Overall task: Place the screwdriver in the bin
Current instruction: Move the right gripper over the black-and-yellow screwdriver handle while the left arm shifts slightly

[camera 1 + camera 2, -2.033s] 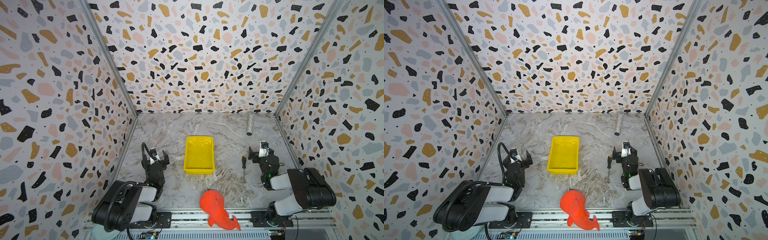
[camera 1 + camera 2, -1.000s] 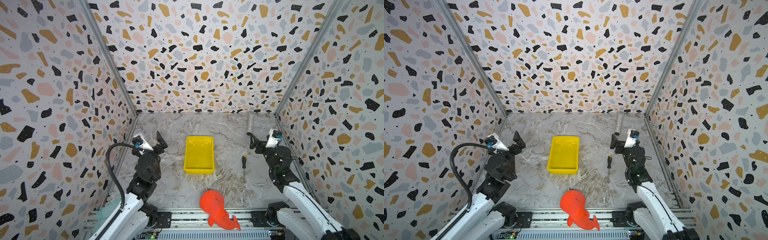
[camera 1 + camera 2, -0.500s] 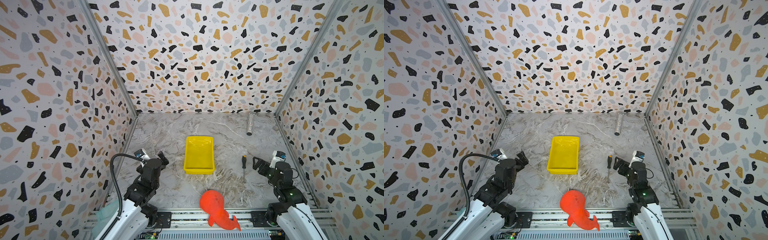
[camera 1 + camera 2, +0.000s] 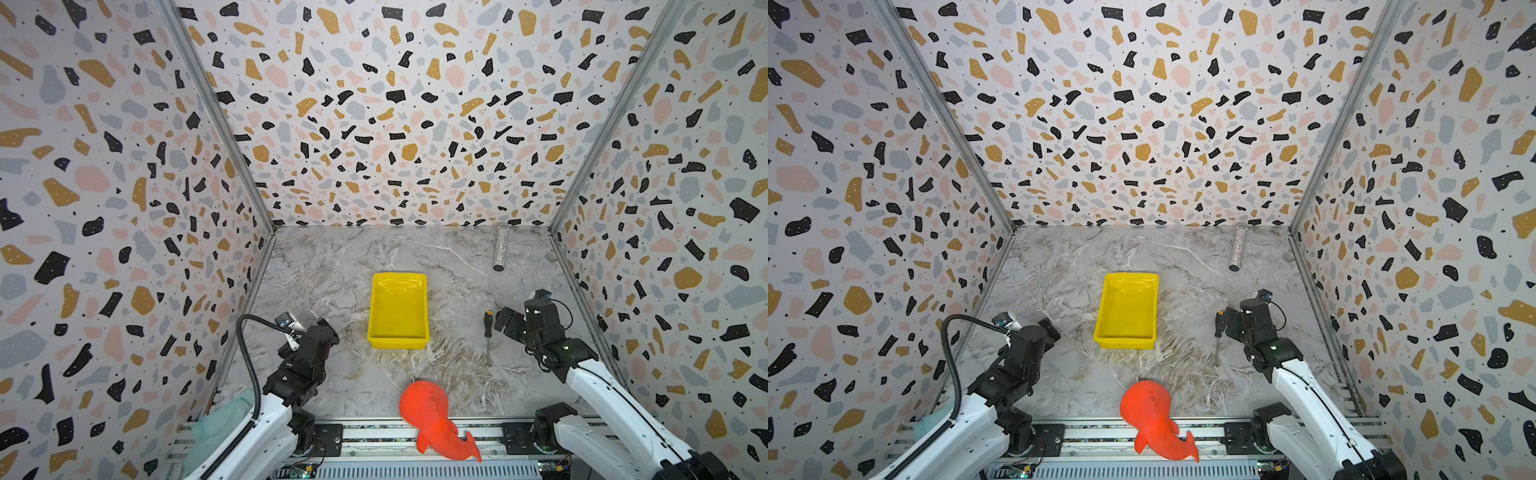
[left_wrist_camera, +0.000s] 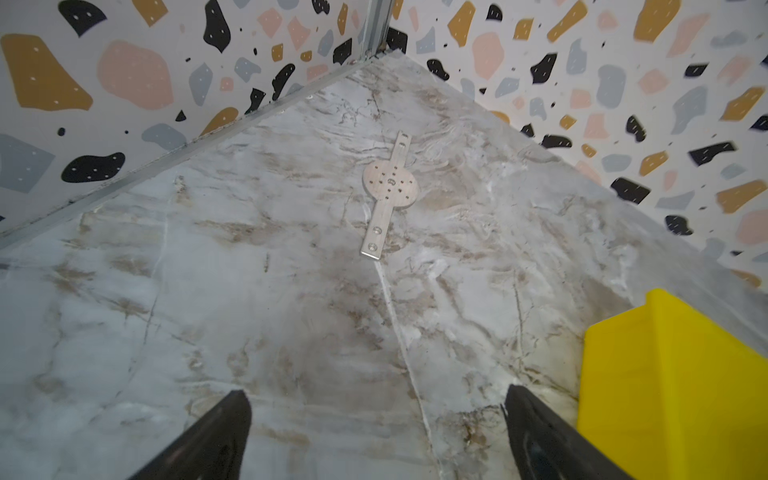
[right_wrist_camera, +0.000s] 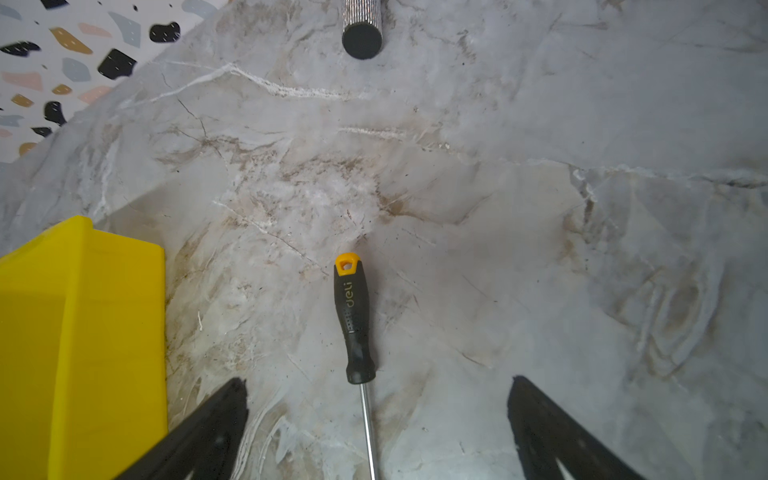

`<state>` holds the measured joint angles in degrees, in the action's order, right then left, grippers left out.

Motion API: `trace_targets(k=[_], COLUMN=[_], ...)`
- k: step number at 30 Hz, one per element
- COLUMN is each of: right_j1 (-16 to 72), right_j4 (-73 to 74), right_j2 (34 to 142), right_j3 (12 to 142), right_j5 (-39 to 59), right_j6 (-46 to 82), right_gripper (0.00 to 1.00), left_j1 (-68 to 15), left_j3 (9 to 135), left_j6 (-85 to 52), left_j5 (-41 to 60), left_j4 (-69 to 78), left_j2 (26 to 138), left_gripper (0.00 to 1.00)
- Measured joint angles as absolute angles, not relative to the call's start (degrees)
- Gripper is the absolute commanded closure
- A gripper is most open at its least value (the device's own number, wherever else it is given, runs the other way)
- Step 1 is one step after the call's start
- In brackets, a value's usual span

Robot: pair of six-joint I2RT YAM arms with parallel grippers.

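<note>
Screwdriver (image 6: 353, 324) unmoved; right fingers (image 6: 208, 432), wide, now flank its shaft; left fingers (image 5: 208, 440) wide too.

The screwdriver (image 4: 488, 329) lies right of the bin (image 4: 397, 343), apart

Left arm (image 4: 291, 382): folded low at front-left, elbow bent, wrist pitched forward and down. Left hand (image 5: 374, 390): open, fingers (image 5: 216, 436) spread wide, gripping nothing. Right arm (image 4: 598, 386): reaches forward from its front-right base, white forearm climbing to the wrist, wrist tipped down and turned inward. Right hand (image 6: 378, 379): spread fully wide and low, nothing clamped.
</note>
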<state>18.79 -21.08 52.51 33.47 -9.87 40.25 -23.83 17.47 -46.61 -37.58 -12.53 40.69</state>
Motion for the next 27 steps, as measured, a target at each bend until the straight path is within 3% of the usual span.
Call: trace_targets(k=[5,11,18,27], right_j1=[23.3,23.4,23.0,20.1], right_j4=[-21.8,-20.9,-23.4,-25.4], right_j2=[57.5,63.9,74.2,81.6], right_j3=[36.4,38.1,45.8,50.4], right_j5=[-12.3,-8.9,-8.8,-9.0], right_j6=[42.2,42.1,40.9,39.4], right_gripper=[0.01,0.0,0.25,0.29], left_j1=[-23.8,-23.8,-23.8,-23.8], left_j3=[17.6,17.5,16.4,15.4], left_j6=[-44.0,-43.1,-42.5,-42.1], left_j5=[-37.0,-36.4,-35.1,-33.8], left_j4=[-11.3,-9.9,-8.5,-7.6], left_j2=[47.7,46.2,40.2,39.0], left_gripper=[0.0,0.0,0.0,0.0])
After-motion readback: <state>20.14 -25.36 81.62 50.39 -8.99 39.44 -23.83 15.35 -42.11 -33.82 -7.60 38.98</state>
